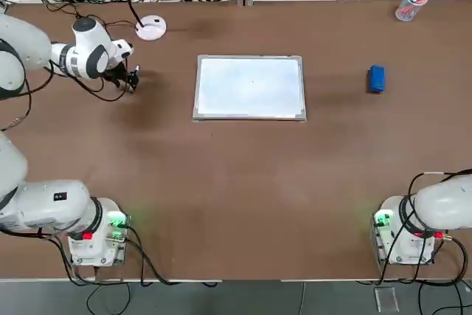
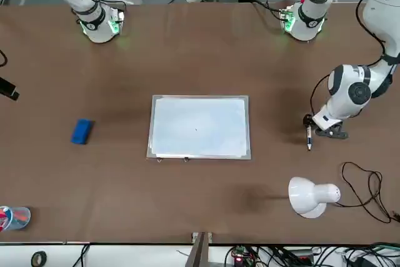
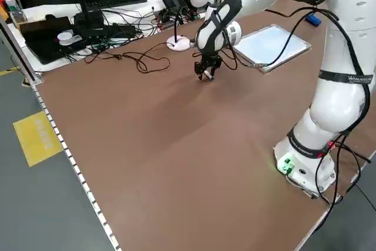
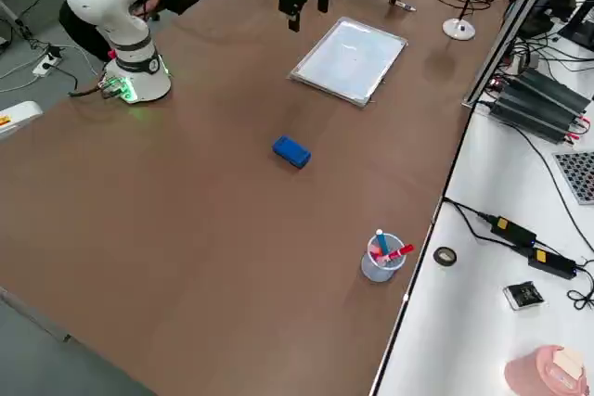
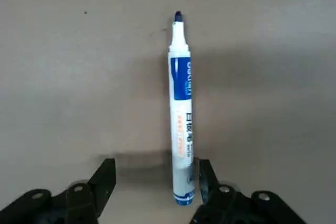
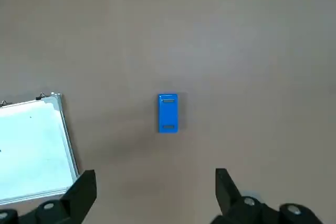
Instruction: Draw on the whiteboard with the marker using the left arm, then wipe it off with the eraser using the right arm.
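Note:
The marker [image 5: 181,108], white with a blue band and its dark tip bare, lies flat on the brown table left of the whiteboard [image 1: 249,87]. My left gripper [image 5: 156,170] is down at the table, open, with its fingers on either side of the marker's rear end; one finger [image 5: 206,174] is right beside it. The front view shows the marker [image 2: 309,137] under the left gripper [image 2: 310,126]. The blue eraser [image 1: 377,79] lies right of the board. My right gripper [image 6: 155,181] hangs high over the table, open and holding nothing, with the eraser [image 6: 168,112] below it.
A white desk lamp [image 1: 151,27] stands just behind the left gripper, its black cable [image 2: 365,186] looping over the table. A clear cup with red items [image 1: 408,7] stands at the far right corner. Both arm bases sit at the near edge.

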Available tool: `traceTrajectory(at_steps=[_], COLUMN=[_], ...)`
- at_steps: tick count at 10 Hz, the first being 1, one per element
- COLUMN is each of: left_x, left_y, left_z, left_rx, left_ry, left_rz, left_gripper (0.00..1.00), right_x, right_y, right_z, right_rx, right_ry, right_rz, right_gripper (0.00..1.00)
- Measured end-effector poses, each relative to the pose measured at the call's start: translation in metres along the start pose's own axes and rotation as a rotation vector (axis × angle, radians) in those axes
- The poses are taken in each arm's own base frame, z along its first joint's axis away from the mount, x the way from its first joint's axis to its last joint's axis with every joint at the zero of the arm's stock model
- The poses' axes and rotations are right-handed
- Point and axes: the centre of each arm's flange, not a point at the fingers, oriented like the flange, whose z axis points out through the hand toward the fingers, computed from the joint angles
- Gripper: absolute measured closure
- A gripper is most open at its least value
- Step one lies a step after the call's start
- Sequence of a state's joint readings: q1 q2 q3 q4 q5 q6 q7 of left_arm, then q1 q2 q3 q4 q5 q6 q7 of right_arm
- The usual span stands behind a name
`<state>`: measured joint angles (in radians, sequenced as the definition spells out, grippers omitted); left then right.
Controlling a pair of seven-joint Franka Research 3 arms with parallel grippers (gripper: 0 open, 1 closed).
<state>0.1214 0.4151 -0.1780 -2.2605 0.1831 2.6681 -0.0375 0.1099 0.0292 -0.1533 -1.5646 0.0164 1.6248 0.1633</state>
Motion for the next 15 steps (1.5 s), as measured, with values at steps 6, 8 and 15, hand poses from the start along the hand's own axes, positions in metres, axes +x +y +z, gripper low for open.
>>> traceTrajectory(at_steps=[6,8,15], left_x=[0.003,0.006,0.028], left_y=[0.004,0.009,0.024], left_z=[0.005,0.003,-0.018], left_rx=[-0.005,-0.007,-0.016], left_ry=[-0.004,0.002,-0.040], left_rz=[0.007,0.013,-0.046], left_gripper=[0.48,0.70,0.82], right_x=[0.003,0.004,0.005], right_y=[0.004,0.005,0.005], right_z=[-0.002,-0.003,-0.004], right_rx=[0.003,0.004,0.006], right_ry=[0.022,0.030,0.040], right_rz=[0.008,0.010,0.009], right_gripper=[0.00,0.00,0.00])
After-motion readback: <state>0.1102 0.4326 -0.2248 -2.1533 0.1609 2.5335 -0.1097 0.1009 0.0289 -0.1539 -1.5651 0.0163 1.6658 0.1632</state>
